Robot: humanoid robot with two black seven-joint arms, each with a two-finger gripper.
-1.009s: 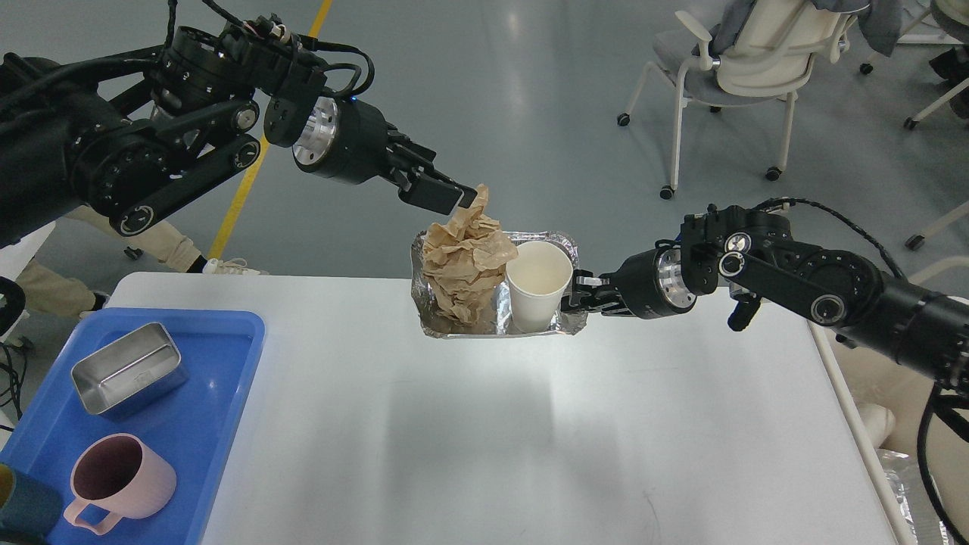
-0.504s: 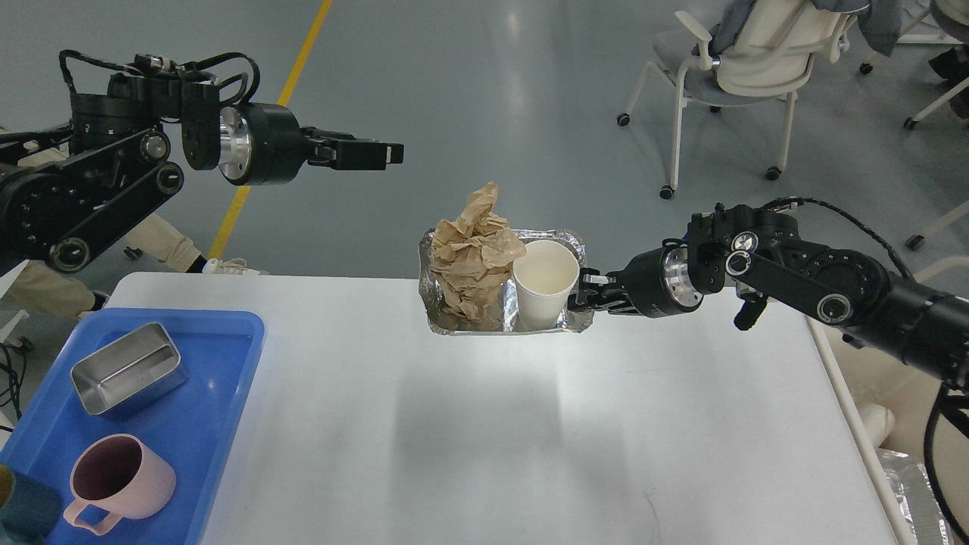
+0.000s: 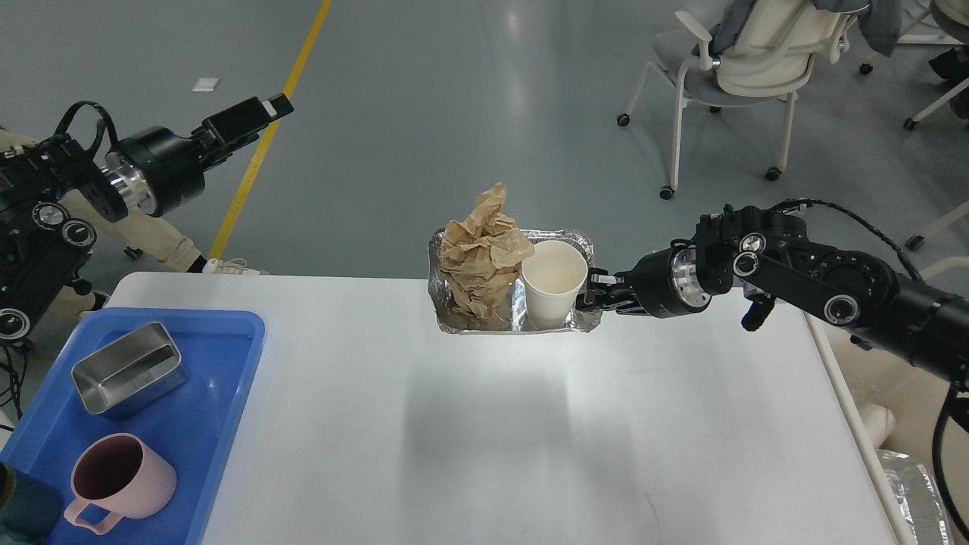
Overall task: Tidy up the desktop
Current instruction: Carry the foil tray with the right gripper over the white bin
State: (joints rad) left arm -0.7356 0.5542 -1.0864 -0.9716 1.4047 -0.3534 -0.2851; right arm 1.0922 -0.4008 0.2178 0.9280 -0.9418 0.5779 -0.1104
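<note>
The white desktop fills the lower view. My right gripper is shut on the right rim of a foil tray and holds it above the desktop's far edge. The tray holds crumpled brown paper and a white paper cup. My left gripper is far off to the upper left, over the floor and empty; I cannot tell whether it is open or shut.
A blue tray at the desktop's front left holds a steel box, a pink mug and a dark teal thing at the edge. A white chair stands on the floor at the back right.
My left gripper let go of the brown paper and swung away up and to the left. My right gripper moved the foil tray slightly to the right.
</note>
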